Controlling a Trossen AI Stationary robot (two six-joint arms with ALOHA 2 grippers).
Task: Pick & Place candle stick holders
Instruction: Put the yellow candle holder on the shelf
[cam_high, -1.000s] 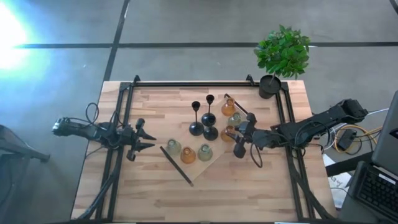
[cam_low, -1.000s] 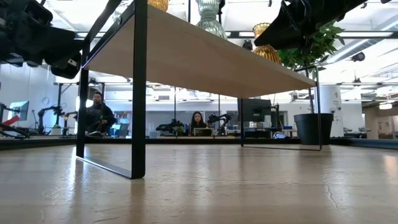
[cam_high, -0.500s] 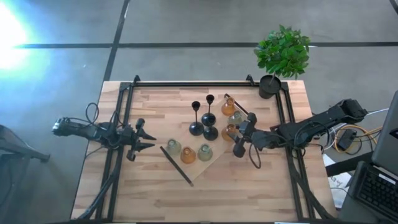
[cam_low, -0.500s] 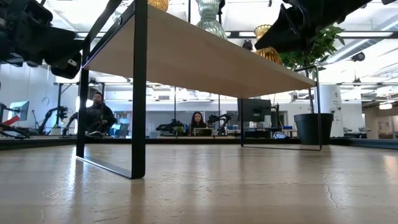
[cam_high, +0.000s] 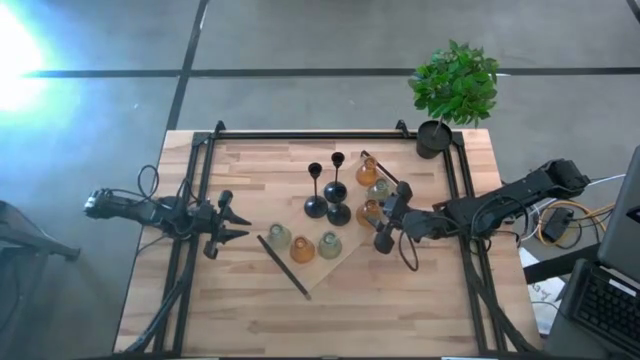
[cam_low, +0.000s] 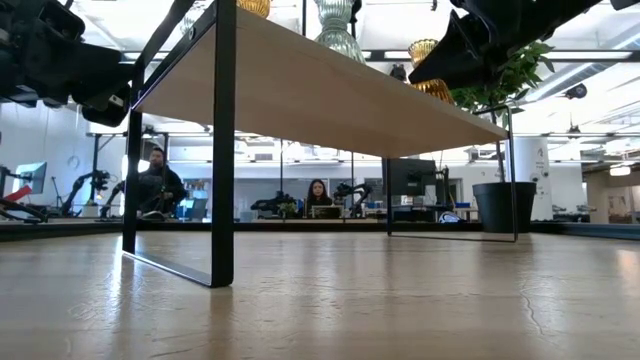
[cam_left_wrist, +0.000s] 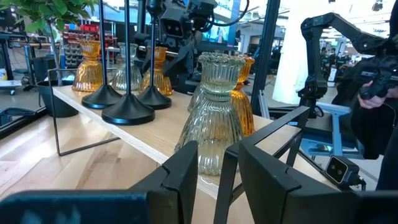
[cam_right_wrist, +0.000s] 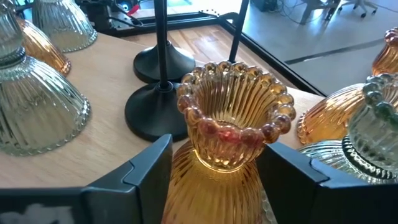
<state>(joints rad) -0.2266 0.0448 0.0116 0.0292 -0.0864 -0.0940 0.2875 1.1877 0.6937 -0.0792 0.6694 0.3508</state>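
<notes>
Release step: right gripper (cam_right_wrist: 211, 171) stands over the raised board (cam_high: 340, 262), fingers spread either side of an amber holder (cam_right_wrist: 231, 124) — no longer pinching it. Next move: lift clear without tipping it. Left gripper (cam_high: 236, 226) waits, fingers parted, holding nothing.

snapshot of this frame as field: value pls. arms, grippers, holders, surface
surface: raised wooden shelf on the table
black holders: three seen, upright on shelf
glass holders: six, amber and pale green, three near shelf's front, three by right gripper
right gripper: open, fingers either side of an amber holder
left gripper: fingers apart, holding nothing, off the shelf's left side
other: potted plant at far right corner
</notes>
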